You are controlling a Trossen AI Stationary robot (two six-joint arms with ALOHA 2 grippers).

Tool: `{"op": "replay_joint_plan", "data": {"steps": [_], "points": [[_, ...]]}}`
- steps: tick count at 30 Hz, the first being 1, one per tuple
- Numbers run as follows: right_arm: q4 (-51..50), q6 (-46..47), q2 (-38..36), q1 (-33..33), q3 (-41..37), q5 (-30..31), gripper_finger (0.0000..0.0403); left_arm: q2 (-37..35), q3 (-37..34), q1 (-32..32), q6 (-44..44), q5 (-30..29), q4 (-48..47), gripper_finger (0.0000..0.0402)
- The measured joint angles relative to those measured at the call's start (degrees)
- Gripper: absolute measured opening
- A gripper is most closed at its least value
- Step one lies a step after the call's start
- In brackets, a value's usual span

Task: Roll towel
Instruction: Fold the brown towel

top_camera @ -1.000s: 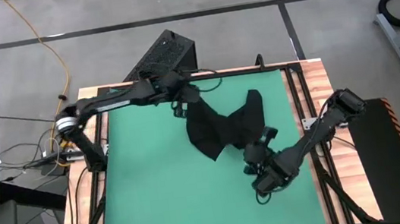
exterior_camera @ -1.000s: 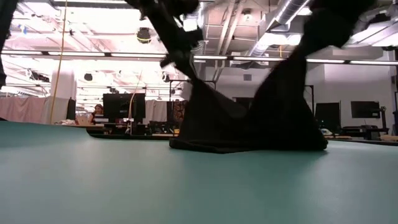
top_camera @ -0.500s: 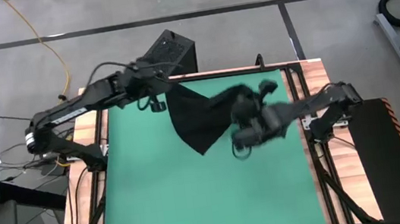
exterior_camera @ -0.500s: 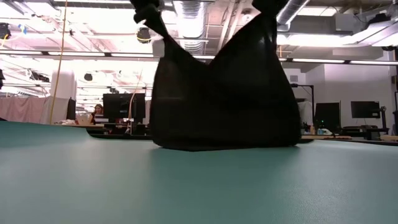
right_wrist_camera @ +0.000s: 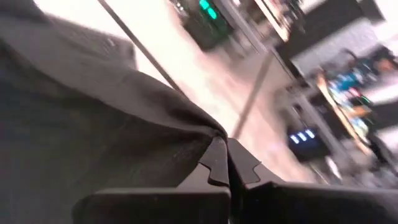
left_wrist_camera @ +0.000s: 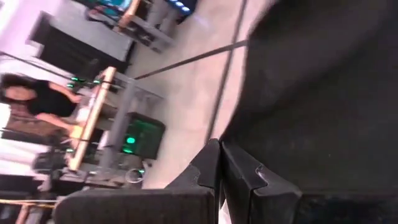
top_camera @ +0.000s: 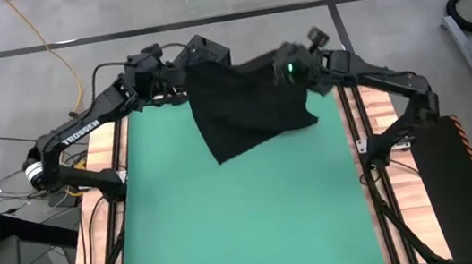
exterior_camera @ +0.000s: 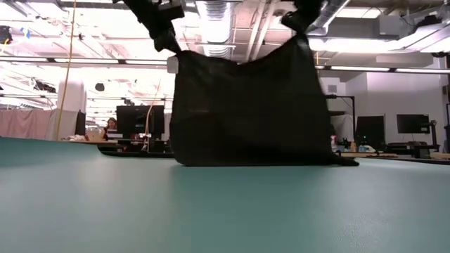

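A black towel [top_camera: 246, 104] hangs as a loose sheet, held up by its two upper corners over the far end of the green surface [top_camera: 229, 223]. In the level view the towel [exterior_camera: 249, 105] drapes down like a curtain between the two arms, and its lower edge touches or nearly touches the surface, with a little cloth trailing along it on one side. From above, the cloth spreads as an uneven four-sided shape, one low corner pointing toward the middle of the surface.

The left end effector [top_camera: 177, 78] has its fingers pressed together, pinching one upper corner of the towel; its wrist view shows the two dark fingertips [left_wrist_camera: 208, 165] closed tight on the cloth edge. The right end effector [top_camera: 293, 69] is likewise pressed together on the other upper corner, its fingertips [right_wrist_camera: 217, 163] nipping a fold of black fabric. Both are raised above the far edge of the surface, well apart from each other, stretching the top edge between them.

As for progress, no rolling shows yet: the towel is neither laid flat nor wound at all. It looks like an early spreading step. Laying the cloth out flat on the surface and then rolling it up both appear to remain.
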Motion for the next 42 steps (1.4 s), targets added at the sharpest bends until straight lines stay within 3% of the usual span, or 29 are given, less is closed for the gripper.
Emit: {"op": "replay_joint_plan", "data": {"steps": [3, 7, 20, 29, 34, 42], "points": [[9.4, -6.8, 1.4, -4.4, 0.0, -5.7, 0.0, -0.3, 0.3, 1.3, 1.8, 0.0, 4.4, 0.0], [16.8, -11.7, 2.6, -7.5, 0.0, -8.3, 0.0, -1.2, 0.3, 2.9, 4.1, 0.1, 4.8, 0.0], [23.3, -20.7, 0.9, -7.9, 0.0, -3.6, 0.0001, -1.2, 2.5, 2.9, 10.1, -2.5, 10.0, 0.0], [23.8, -20.1, 0.0, -8.1, 0.0, -3.0, 0.0001, -1.2, 7.1, 2.8, 11.4, -3.0, 9.3, 0.0], [17.6, -15.6, 0.0, -6.0, 0.0, -3.1, 0.0001, -1.2, 7.1, 1.5, 10.1, -3.2, 2.6, 0.0], [-8.6, 2.7, 0.1, 4.1, 0.0, -3.2, 0.0001, -3.8, 6.5, -5.5, -1.4, -4.0, -17.5, 0.0]]}}
